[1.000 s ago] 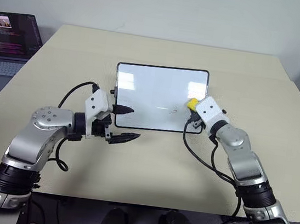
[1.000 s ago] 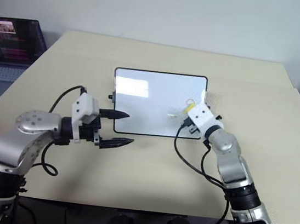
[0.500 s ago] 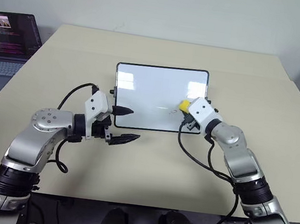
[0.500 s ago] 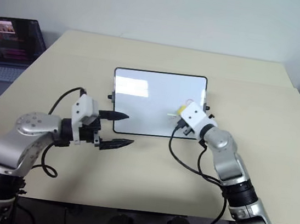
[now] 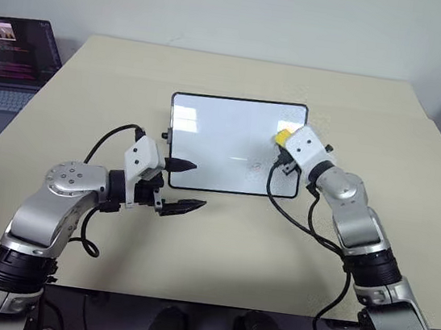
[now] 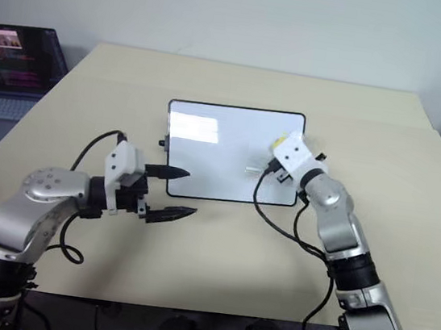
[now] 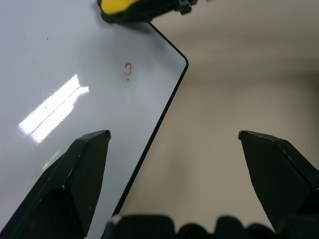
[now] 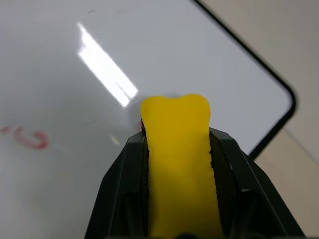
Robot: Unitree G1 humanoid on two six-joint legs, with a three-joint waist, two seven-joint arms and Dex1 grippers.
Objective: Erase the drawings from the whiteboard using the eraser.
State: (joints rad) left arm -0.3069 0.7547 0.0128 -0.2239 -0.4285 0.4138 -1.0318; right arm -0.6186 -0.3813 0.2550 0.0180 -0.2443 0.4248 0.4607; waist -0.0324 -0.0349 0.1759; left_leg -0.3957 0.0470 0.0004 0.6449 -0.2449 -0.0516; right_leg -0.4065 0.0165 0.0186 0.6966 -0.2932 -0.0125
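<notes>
Since half a second ago the right claw has carried the eraser from the lower right part of the whiteboard up toward its far right corner; left claw unmoved, jaws wide, poised over the board's near left corner and the bench. Step in hand: wiping. Right claw clamps the eraser, a soft yellow block squeezed between black fingers, tip at the glossy board. Board: smooth, reflective, thin black frame, rounded corners. Drawings remain: small red curl beside the eraser. Next move likely calls for a pressed stroke across that curl, flat contact.
</notes>
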